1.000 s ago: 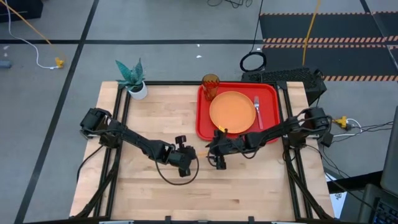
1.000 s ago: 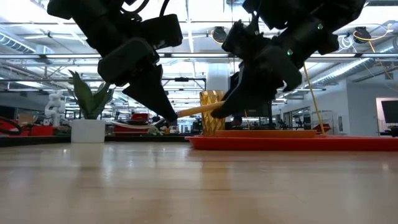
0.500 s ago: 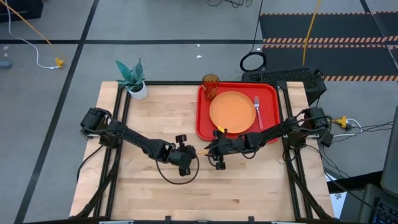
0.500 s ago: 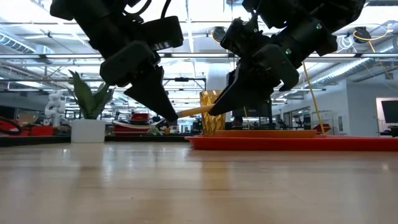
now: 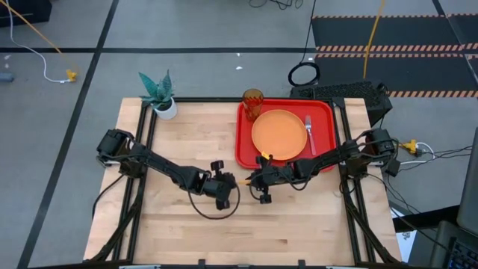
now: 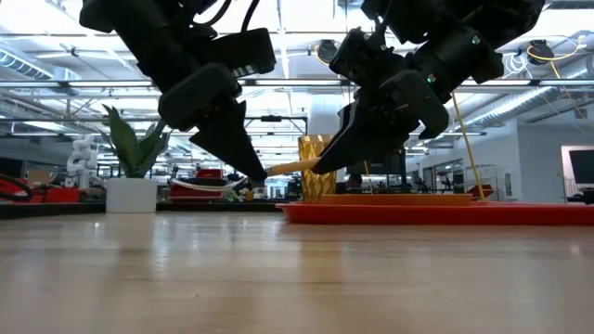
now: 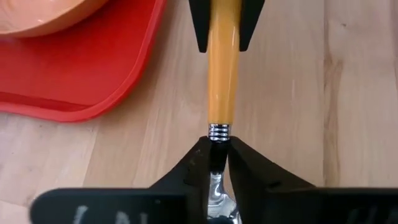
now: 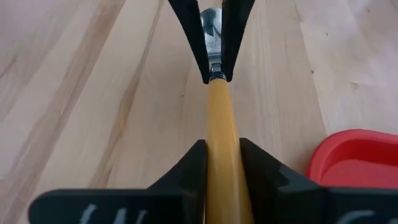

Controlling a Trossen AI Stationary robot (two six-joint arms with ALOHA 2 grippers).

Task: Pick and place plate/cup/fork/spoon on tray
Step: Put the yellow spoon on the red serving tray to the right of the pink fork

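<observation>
The spoon, with a silver bowl and an orange handle, hangs above the wood table between my two grippers, just left of the tray's near left corner. My left gripper is shut on its metal end. My right gripper is shut on the handle. The red tray carries the orange plate, the amber cup in its far left corner and the fork right of the plate. My left gripper pinches the spoon's metal neck, just behind the ringed collar, between its two fingers. It comes slanting down from the table's left, fingers along the spoon. The spoon is lifted clear of the table. My right gripper pinches the orange handle between its two fingers, some way back from the collar. It comes slanting down from the table's right, along the handle. The handle runs nearly level between the two grippers.
A white pot with a teal plant stands at the table's far left corner. Bare wood lies toward the near edge. The tray's raised rim is close beside the grippers.
My right gripper has shut on the spoon's orange handle; its fingers stood wide around it a second ago. Both arms and the spoon have stayed in place above the table.
</observation>
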